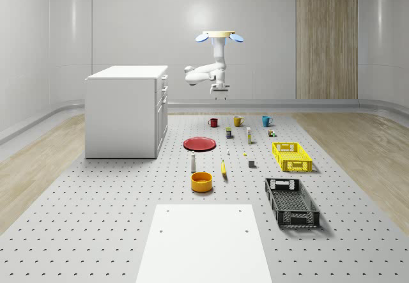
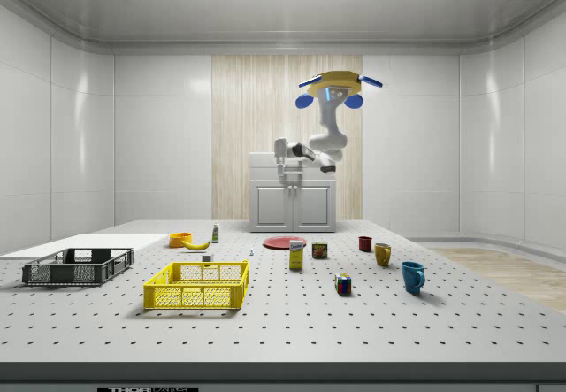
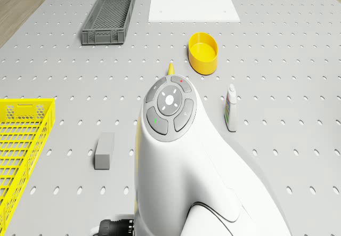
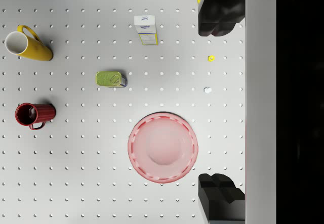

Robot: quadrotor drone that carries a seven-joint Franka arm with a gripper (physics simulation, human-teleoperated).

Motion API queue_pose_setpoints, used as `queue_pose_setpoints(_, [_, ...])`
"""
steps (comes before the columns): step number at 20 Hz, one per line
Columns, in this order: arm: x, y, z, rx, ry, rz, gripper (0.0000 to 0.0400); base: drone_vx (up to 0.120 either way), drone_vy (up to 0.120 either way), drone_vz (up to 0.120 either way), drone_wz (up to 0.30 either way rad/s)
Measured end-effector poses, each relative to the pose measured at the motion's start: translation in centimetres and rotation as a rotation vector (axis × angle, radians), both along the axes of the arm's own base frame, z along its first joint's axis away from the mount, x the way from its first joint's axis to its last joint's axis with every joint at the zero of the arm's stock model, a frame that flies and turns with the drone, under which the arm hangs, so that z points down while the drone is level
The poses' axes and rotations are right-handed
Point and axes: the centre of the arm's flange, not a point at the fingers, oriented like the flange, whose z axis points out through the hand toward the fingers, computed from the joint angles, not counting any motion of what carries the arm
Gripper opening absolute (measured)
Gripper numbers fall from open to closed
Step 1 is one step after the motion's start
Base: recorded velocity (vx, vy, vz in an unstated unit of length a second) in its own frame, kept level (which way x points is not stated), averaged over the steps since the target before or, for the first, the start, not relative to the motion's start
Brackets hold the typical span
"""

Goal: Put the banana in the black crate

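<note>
The yellow banana [image 1: 223, 168] lies on the pegboard table between the orange bowl [image 1: 201, 181] and a small grey block; its tip [image 3: 171, 68] pokes out beyond the arm. The black crate [image 1: 291, 201] stands on the table toward the whole-scene view's right, nearer than the yellow crate [image 1: 291, 156]. The drone [image 1: 220, 37] hovers high over the far middle of the table. Its arm hangs down with the gripper [image 1: 219, 91] well above the red plate [image 4: 162, 147]. The gripper [image 4: 221, 105] is open, its dark fingers [image 4: 221, 14] spread wide and holding nothing.
A white cabinet [image 1: 126, 110] stands at the whole-scene view's left. A white board [image 1: 202, 241] lies at the near edge. Three mugs [image 1: 238, 121], a can [image 4: 110, 79], a small carton [image 4: 145, 30], a bottle [image 3: 230, 108] and a grey block [image 3: 104, 151] dot the table.
</note>
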Motion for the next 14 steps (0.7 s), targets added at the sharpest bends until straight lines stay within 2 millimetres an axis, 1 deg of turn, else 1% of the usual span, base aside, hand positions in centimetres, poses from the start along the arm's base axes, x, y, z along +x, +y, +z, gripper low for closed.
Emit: queue_pose_setpoints(14, [0.0,0.0,0.0,0.0,0.0,0.0,0.04,0.12,0.0,0.0,0.0])
